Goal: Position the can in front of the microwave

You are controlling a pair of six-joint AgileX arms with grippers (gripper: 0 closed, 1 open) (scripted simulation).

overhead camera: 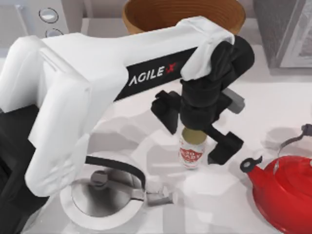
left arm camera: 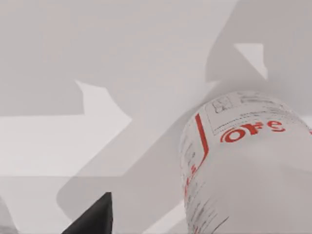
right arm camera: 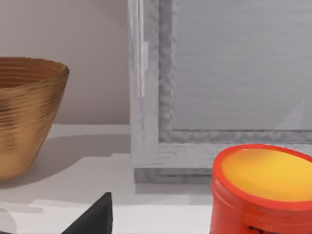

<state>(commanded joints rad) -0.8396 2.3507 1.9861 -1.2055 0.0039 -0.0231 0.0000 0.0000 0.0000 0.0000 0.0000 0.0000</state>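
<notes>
- Nearest, at the table's [overhead camera: 229, 204] front edge: a silver kettle [overhead camera: 100, 195] on the left and a red kettle [overhead camera: 287, 190] on the right, both standing well apart from the work.
- Between them and slightly farther back: the can [overhead camera: 193, 152], upright on the table, long axis vertical, near the middle of the scene.
- Directly above it: the left gripper [overhead camera: 195, 139], pointed straight down, black fingers spread wide to the can's left and right. Released, judged from the gap on both sides; nothing grasped.
- Key relation: can straight below the open fingers and between them, so probably a plain drop and close, no sideways shift needed. Left arm far nearer than the right.
- Look of the can: small white cylinder, red lettering and a red-lined label, dull gold-olive lid; seen close alongside in the left wrist view [left arm camera: 243, 165].
- Far left corner: the microwave [overhead camera: 46, 19], pale, two round dials; can well apart from it.
- Far middle: a wooden bowl [overhead camera: 141, 19].
- Far right: a darker grey appliance [overhead camera: 282, 34], faced by the right wrist view together with a red tub [right arm camera: 263, 190]; right fingers' state impossible to tell.
</notes>
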